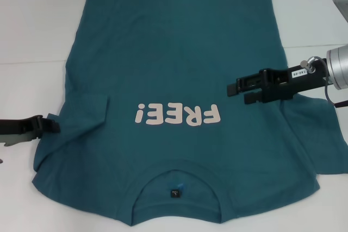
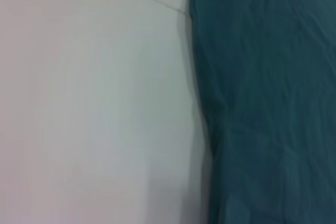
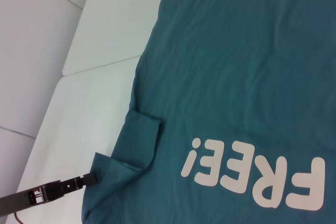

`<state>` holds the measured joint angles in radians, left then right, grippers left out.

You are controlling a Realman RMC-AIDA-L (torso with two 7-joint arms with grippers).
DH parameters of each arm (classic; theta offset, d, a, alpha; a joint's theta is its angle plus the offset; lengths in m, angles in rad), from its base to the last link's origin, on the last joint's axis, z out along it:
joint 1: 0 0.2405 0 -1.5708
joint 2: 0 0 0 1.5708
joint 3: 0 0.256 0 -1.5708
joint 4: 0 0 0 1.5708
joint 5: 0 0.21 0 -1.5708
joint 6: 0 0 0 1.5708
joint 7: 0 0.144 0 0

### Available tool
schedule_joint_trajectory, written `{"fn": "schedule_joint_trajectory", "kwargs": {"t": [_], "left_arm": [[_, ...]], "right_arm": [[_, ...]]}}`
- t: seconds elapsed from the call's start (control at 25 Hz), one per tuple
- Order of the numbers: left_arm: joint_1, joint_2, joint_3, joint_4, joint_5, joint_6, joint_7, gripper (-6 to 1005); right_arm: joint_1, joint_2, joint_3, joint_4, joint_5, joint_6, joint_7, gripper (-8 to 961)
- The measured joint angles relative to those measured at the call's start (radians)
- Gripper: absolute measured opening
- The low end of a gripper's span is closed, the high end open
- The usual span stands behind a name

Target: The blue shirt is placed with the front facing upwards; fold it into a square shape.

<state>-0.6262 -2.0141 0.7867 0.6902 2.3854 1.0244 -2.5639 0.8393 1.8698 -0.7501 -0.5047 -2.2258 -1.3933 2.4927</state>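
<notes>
Blue shirt flat, print up; right hand over it, left hand at edge.

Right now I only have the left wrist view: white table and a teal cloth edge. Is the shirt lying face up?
Observer: Yes. The head view shows the blue shirt front up, its FREE! print showing and the collar nearest the robot.
Operator: Any fold made on it?
Observer: The left sleeve is folded in over the body; the right sleeve lies spread outward on the table.
Operator: Where are the grippers?
Observer: The left gripper is at the shirt's left edge beside the folded sleeve; the right gripper is over the shirt's right side, near the end of the print.
</notes>
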Motion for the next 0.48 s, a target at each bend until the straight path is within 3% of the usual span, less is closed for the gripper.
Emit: {"fn": "schedule_joint_trajectory", "kwargs": {"t": [0.2, 0.48], "left_arm": [[-0.002, -0.003, 0.002, 0.008, -0.001, 0.005, 0.001, 417], [0.009, -0.003, 0.002, 0.035, -0.002, 0.036, 0.003, 142]], "right_arm": [[0.0, 0.0, 0.0, 0.0, 0.0, 0.0, 0.0, 703], [0.0, 0.0, 0.0, 0.0, 0.0, 0.001, 0.0, 700]]}}
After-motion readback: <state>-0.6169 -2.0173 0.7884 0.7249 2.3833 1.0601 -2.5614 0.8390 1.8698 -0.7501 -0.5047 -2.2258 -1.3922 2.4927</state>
